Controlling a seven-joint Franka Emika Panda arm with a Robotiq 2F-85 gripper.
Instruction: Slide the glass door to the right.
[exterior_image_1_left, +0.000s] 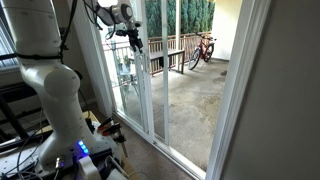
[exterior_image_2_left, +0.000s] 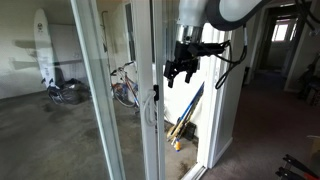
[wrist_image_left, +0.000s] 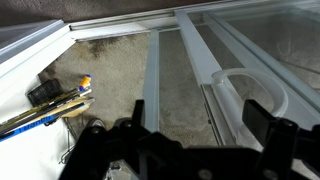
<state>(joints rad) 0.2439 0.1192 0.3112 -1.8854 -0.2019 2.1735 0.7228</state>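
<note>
The glass door (exterior_image_2_left: 110, 110) is a tall clear panel in a narrow white frame; it also shows in an exterior view (exterior_image_1_left: 130, 85). A small D-shaped pull handle (exterior_image_2_left: 153, 98) sits on its vertical stile. In the wrist view the handle (wrist_image_left: 243, 82) lies just ahead of my right finger. My gripper (exterior_image_2_left: 178, 72) is open and empty. It hangs beside the stile, a little above the handle, without touching it. It shows high against the door in an exterior view (exterior_image_1_left: 135, 42). Its two dark fingers (wrist_image_left: 197, 120) are spread wide over the floor track.
Long-handled tools (exterior_image_2_left: 182, 122) lean in the gap beside the stile and show in the wrist view (wrist_image_left: 50, 105). A wide white jamb (exterior_image_2_left: 222, 110) stands past them. Outside are a bicycle (exterior_image_1_left: 203, 48) and a surfboard (exterior_image_2_left: 40, 45). My arm's base (exterior_image_1_left: 60, 100) stands close to the door.
</note>
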